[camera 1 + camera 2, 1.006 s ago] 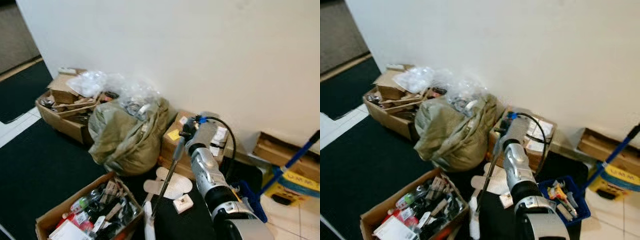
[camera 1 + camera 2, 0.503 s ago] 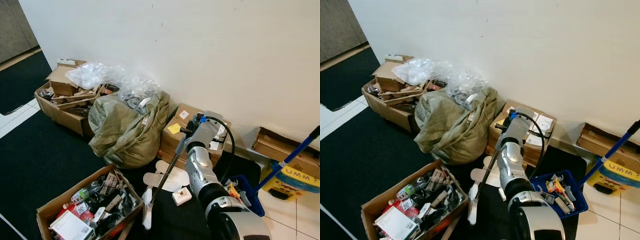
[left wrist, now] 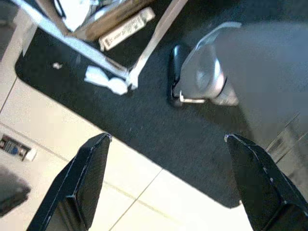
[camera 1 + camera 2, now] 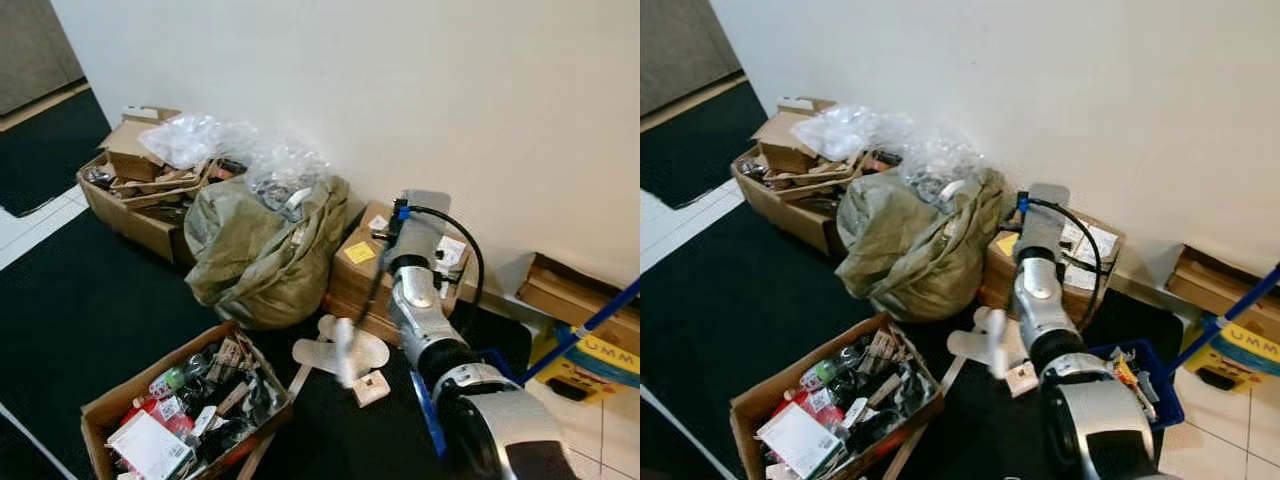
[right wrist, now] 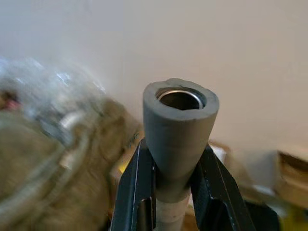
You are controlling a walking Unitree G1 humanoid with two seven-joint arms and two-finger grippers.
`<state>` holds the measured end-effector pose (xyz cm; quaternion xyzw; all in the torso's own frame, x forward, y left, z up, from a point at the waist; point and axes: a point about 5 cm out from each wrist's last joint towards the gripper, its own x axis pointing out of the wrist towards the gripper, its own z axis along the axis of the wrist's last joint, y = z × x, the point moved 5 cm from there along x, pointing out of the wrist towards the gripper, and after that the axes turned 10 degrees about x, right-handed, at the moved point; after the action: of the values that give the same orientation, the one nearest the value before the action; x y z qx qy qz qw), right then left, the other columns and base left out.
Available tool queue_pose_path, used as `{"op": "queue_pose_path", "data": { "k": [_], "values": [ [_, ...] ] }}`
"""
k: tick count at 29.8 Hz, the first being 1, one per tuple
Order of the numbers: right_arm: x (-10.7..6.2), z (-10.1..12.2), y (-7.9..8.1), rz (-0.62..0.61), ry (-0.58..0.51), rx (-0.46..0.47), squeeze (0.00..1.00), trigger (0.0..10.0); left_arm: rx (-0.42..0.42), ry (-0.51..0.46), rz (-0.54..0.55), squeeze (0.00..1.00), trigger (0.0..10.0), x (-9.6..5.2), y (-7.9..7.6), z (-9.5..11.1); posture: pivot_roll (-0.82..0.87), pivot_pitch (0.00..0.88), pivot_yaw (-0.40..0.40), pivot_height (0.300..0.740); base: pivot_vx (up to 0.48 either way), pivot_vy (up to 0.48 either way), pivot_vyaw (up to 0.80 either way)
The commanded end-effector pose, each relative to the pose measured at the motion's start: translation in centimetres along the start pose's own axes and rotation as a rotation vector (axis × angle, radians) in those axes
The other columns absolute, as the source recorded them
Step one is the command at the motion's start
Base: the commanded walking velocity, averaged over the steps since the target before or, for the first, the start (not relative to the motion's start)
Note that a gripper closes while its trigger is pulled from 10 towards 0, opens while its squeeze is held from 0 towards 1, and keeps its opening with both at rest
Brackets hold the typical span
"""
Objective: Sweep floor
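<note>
Our right gripper [image 5: 174, 192] clamps the grey foam-capped metal broom handle [image 5: 179, 130]; below it, a white sole-shaped cutout [image 4: 340, 351] lies on black carpet [image 4: 80, 330].

This looks like a storage corner or back room of a home or small workplace. Clutter is piled on the floor against a plain white wall [image 4: 450, 90]: open cardboard boxes [image 4: 130, 190] of odds and ends, a stuffed olive-green sack [image 4: 255, 260] topped with crumpled clear plastic [image 4: 200, 140], and a taped carton [image 4: 360, 275] with labels. A black mat [image 4: 90, 320] covers part of the pale tiled floor [image 4: 35, 225]. A blue-handled dustpan [image 4: 590, 325] stands in front of a yellow box [image 4: 595, 360] nearby.
</note>
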<state>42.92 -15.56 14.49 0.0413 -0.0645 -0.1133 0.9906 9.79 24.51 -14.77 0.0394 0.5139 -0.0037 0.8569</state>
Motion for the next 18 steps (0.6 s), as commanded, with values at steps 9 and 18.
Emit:
{"op": "queue_pose_path", "data": {
  "k": [9, 18],
  "values": [
    [-0.2, -1.3, -6.3, -0.203, 0.028, -0.232, 0.0, 10.0, 0.01, 0.026, 0.008, 0.0, 10.0, -0.5, 0.6, -1.1, 0.03, 0.203, 0.008, 0.74, 0.0, 0.0, 0.0],
    [0.5, 0.9, -10.1, -0.301, -0.035, -0.339, 0.0, 10.0, 0.011, 0.02, 0.006, 0.0, 10.0, -0.4, 0.5, -0.8, 0.0, 0.191, 0.014, 0.74, 0.0, 0.0, 0.0]
  ]
}}
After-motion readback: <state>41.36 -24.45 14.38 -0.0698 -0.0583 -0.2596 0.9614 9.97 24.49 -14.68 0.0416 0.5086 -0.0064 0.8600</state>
